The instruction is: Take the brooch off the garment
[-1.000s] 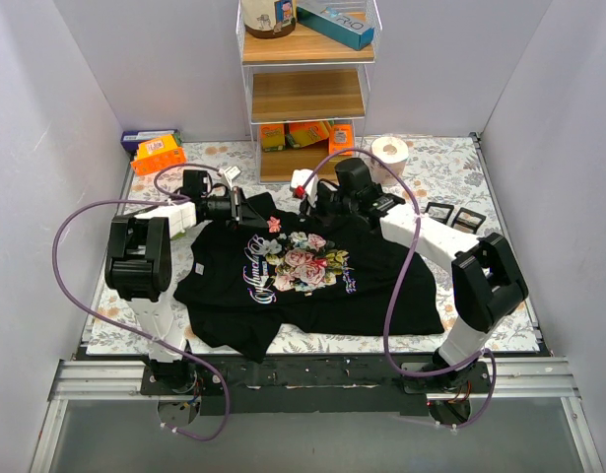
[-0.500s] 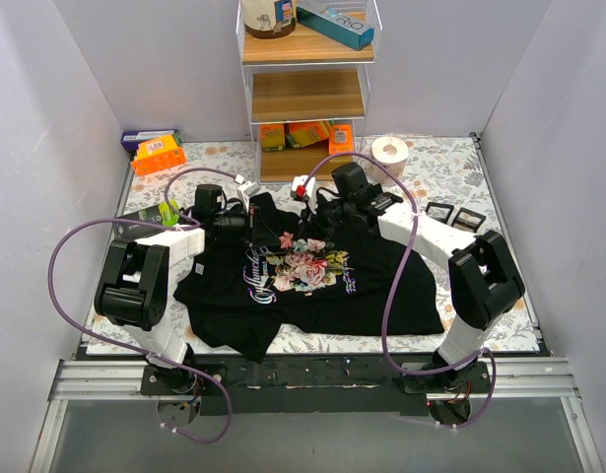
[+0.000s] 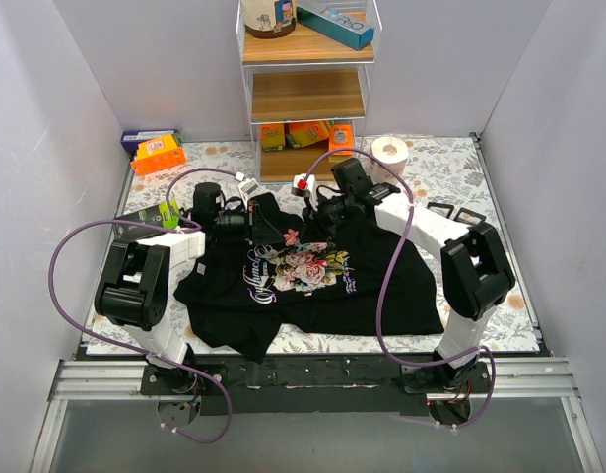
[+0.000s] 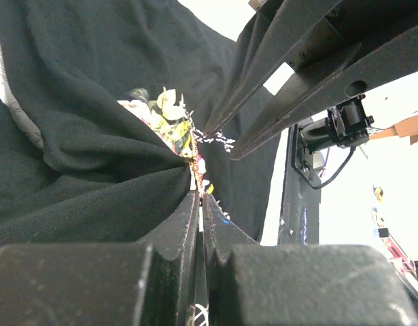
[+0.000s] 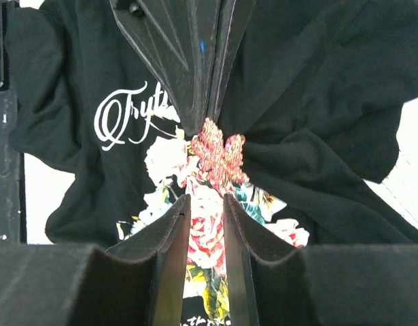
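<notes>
Just one brooch [image 5: 219, 155], one garment [image 3: 381, 286]

From above, the tiny red-pink glittery brooch [image 3: 291, 236] is a mere speck, far too small to read its shape or clasp. Over to the left wrist camera: the left hand [image 4: 199, 197] pinches a bunched fold of the black rose-print cotton T-shirt [image 4: 79, 102], and only colourful scraps peek out at the pinch. Pin or print, can't tell. The background there is blown out white. Right wrist camera: the white script lettering [image 5: 127, 119] runs behind the left hand's dark fingers [image 5: 168, 54], cut off after a few letters, and the right hand's [image 5: 206, 198] finger bases blur along the bottom edge.
</notes>
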You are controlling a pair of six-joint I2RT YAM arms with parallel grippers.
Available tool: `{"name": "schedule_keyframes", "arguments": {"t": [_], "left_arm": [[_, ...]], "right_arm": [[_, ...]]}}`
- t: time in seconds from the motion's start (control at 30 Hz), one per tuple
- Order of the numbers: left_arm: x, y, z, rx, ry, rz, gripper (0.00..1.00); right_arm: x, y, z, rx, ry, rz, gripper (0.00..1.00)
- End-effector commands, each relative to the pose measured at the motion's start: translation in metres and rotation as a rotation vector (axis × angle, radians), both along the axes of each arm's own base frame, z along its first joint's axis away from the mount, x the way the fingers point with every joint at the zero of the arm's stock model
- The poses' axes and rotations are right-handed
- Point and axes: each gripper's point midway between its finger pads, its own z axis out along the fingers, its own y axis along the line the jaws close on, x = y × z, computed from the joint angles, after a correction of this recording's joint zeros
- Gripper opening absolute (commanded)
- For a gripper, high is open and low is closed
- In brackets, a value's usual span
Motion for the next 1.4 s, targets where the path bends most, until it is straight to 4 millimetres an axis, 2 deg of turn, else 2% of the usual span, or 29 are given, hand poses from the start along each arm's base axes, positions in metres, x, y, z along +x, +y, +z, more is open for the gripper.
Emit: {"name": "schedule_keyframes", "arguments": {"t": [0.0,0.13,0.47,0.6,0.63,0.67,0.73,0.8,0.93,1.03,1.13,1.23,1.37], "left_arm": [[-0.012,-0.007,0.017,-0.030,-0.053,-0.084,0.00],[-0.015,-0.007,0.015,-0.024,-0.056,-0.105,0.00],[-0.010,-0.007,0.016,-0.017,-0.066,-0.094,0.00],[-0.007,-0.008,0.016,-0.015,-0.068,-0.090,0.00],[-0.006,-0.008,0.017,-0.014,-0.071,-0.088,0.00],[-0.007,-0.008,0.016,-0.015,-0.068,-0.090,0.00],[-0.005,-0.008,0.018,-0.017,-0.074,-0.091,0.00],[-0.004,-0.008,0.019,-0.019,-0.074,-0.092,0.00],[-0.004,-0.008,0.015,-0.005,-0.067,-0.093,0.00],[-0.005,-0.007,0.013,0.009,-0.073,-0.097,0.00],[-0.008,-0.006,0.016,0.009,-0.079,-0.113,0.00],[-0.014,-0.005,0.020,0.016,-0.090,-0.143,0.00],[-0.020,-0.004,0.021,0.015,-0.087,-0.161,0.00]], "right_arm": [[0.001,0.016,0.023,0.076,0.049,0.031,0.34],[-0.001,0.021,0.025,0.094,0.087,0.051,0.34],[-0.002,0.017,0.004,0.043,0.131,0.030,0.28],[-0.005,0.016,0.001,0.040,0.152,0.031,0.13],[-0.005,0.016,0.000,0.038,0.153,0.029,0.12],[-0.005,0.016,-0.002,0.032,0.157,0.026,0.13],[-0.004,0.015,-0.004,0.024,0.152,0.016,0.23],[-0.001,0.014,-0.006,0.018,0.144,0.007,0.27],[0.007,0.015,0.003,0.023,0.109,0.003,0.26],[0.009,0.008,0.004,-0.007,0.096,0.022,0.25],[0.014,-0.001,-0.004,-0.046,0.117,0.020,0.29],[0.010,-0.004,0.000,-0.032,0.147,0.049,0.33],[0.001,0.003,0.006,0.017,0.214,0.095,0.36]]}}
